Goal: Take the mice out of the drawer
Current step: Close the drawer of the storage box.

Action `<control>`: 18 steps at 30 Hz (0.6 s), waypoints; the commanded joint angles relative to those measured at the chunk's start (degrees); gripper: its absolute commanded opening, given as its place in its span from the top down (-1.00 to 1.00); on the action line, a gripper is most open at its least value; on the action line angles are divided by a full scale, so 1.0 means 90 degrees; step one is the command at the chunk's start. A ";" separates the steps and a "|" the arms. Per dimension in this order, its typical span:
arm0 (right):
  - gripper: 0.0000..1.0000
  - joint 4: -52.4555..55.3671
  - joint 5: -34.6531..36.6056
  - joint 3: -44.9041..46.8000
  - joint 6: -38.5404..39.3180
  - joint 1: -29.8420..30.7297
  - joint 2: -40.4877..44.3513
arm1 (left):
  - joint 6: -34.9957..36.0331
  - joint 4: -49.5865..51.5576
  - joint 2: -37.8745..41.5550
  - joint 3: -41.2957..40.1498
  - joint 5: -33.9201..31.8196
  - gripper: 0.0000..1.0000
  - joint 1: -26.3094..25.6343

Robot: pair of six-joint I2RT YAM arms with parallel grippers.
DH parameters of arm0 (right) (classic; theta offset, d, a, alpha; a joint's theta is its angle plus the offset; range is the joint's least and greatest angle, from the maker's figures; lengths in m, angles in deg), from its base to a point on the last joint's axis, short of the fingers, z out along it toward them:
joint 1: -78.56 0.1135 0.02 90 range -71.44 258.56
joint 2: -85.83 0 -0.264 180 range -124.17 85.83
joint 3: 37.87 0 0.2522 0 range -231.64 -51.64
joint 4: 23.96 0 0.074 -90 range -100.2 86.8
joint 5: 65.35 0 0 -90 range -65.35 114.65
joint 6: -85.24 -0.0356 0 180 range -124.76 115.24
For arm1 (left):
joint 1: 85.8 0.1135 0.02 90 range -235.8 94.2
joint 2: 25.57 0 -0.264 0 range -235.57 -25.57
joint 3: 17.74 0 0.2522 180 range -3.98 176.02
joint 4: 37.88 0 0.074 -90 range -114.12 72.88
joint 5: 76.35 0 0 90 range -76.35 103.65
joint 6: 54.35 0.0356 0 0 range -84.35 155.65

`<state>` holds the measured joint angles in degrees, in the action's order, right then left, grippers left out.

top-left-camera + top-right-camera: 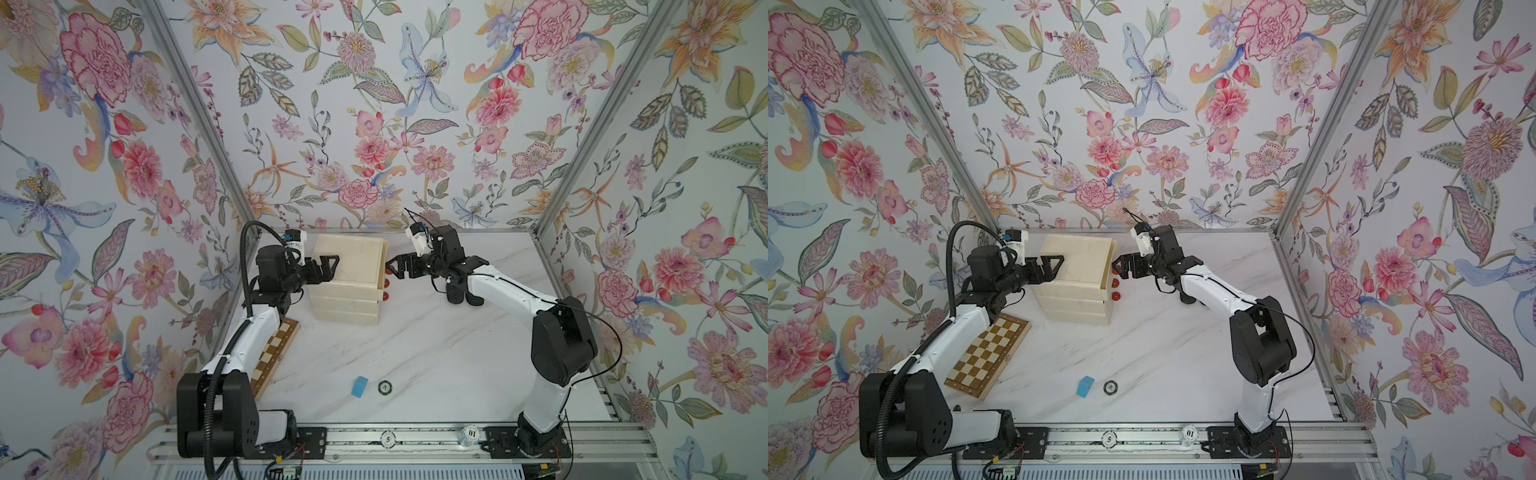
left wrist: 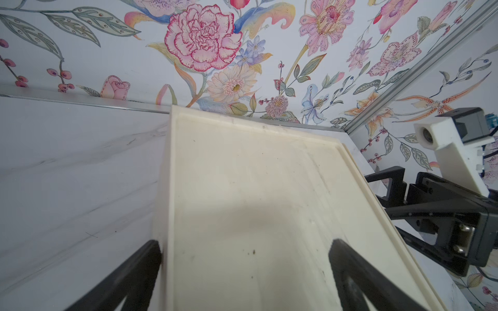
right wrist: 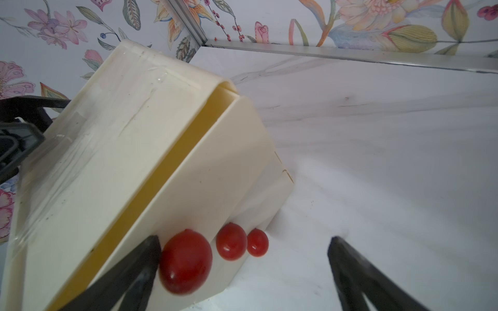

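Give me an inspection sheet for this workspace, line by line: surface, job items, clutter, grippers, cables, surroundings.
Surface: white marble table, faintly scuffed.
Job's things: cream drawer unit with three red knobs; top drawer open a crack; two black mice on the table by the right arm.
Clutter: chessboard, blue block and round chip on the table; two numbered tokens on the front rail.
Grippers: left gripper open, straddling a top edge of the unit, away from the knobs; right gripper open at the top knob, not closed on it.
Cables: ribbed black hose along the left arm; thin black wire looping off the right arm.
Surroundings: floral walls, metal frame posts.
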<state>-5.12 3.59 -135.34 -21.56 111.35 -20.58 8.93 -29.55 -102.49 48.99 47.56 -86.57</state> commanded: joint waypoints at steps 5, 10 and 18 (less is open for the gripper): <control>-0.98 -0.0212 -0.0259 -0.0271 -0.0204 0.0329 -0.0445 | -0.0292 -0.0254 0.0263 -0.0192 0.0005 -0.99 -0.0152; -0.98 -0.0494 -0.0330 -0.0302 -0.0326 0.0416 -0.0539 | -0.0428 -0.0203 0.0442 -0.0262 -0.0238 -0.99 -0.0151; -0.98 -0.0836 -0.0510 -0.0292 -0.0264 0.0741 -0.0543 | -0.0564 -0.0082 0.0836 -0.0486 -0.0828 -0.99 -0.0142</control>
<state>-9.71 1.69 -137.24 -24.31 114.02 -24.78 4.69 -30.58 -96.75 44.68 39.80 -86.64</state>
